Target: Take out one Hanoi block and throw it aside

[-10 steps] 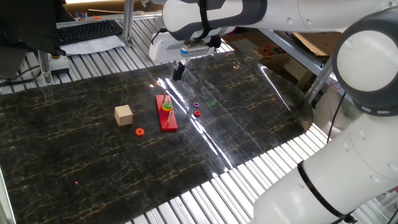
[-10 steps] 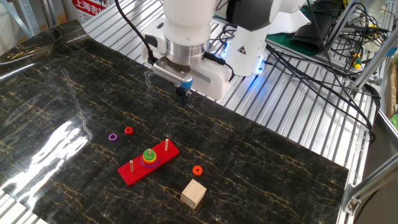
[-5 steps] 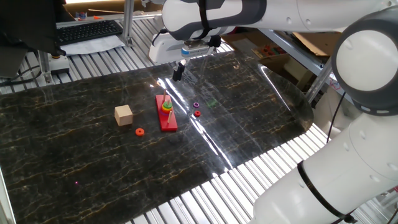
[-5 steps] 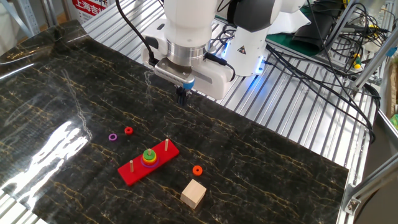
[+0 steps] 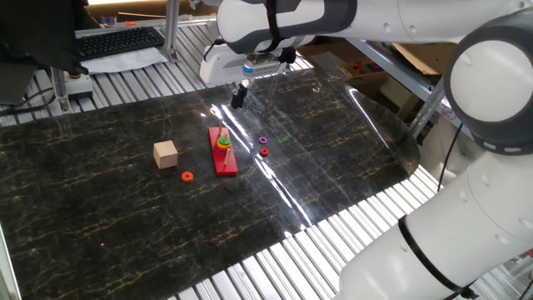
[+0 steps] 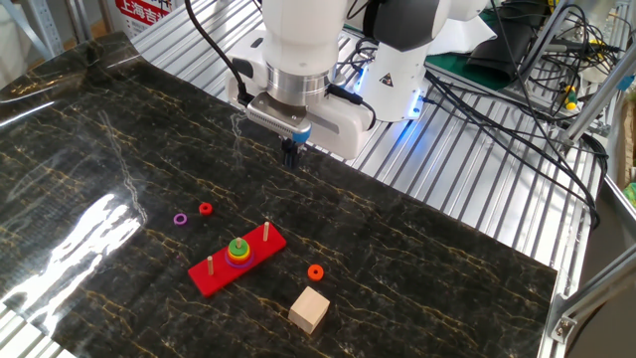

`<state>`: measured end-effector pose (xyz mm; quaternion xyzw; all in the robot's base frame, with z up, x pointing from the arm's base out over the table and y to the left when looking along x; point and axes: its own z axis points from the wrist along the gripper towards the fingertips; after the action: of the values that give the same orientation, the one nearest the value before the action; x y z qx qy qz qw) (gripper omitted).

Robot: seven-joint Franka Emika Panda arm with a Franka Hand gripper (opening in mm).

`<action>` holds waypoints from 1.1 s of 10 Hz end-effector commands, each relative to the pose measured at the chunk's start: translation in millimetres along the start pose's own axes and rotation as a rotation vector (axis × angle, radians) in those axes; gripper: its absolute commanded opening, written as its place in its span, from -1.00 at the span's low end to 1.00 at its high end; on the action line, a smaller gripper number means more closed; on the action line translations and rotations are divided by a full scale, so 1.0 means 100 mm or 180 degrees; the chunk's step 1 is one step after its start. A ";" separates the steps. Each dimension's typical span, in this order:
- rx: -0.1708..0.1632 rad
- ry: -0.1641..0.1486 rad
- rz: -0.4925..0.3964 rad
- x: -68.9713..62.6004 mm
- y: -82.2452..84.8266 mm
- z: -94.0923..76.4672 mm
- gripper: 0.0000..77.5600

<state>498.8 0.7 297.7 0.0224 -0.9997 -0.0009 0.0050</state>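
The green Hanoi block (image 5: 224, 137) sits on top of a small stack of rings, with a yellow one under it, on the middle peg of a red base (image 5: 225, 161). It also shows in the other fixed view (image 6: 238, 244), on the red base (image 6: 213, 277). My gripper (image 5: 237, 102) hangs above the mat, beyond the base towards the robot's foot and well apart from the stack. Its fingers look closed together with nothing between them. In the other fixed view the gripper (image 6: 291, 159) is above and right of the stack.
A tan wooden cube (image 5: 166, 153) (image 6: 310, 309) and an orange-red ring (image 5: 186, 177) (image 6: 315, 272) lie on one side of the base. A small red ring (image 5: 264, 152) (image 6: 206, 209) and a purple ring (image 5: 263, 141) (image 6: 180, 219) lie on the other side.
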 end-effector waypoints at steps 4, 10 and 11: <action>0.0000 -0.0004 0.0004 0.00 0.00 -0.01 -1.00; -0.0007 -0.0002 0.0033 -0.01 0.00 -0.01 -1.00; -0.0008 -0.0001 0.0030 -0.01 0.01 -0.01 -1.00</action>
<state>498.6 1.1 297.5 0.0182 -0.9998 -0.0018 0.0068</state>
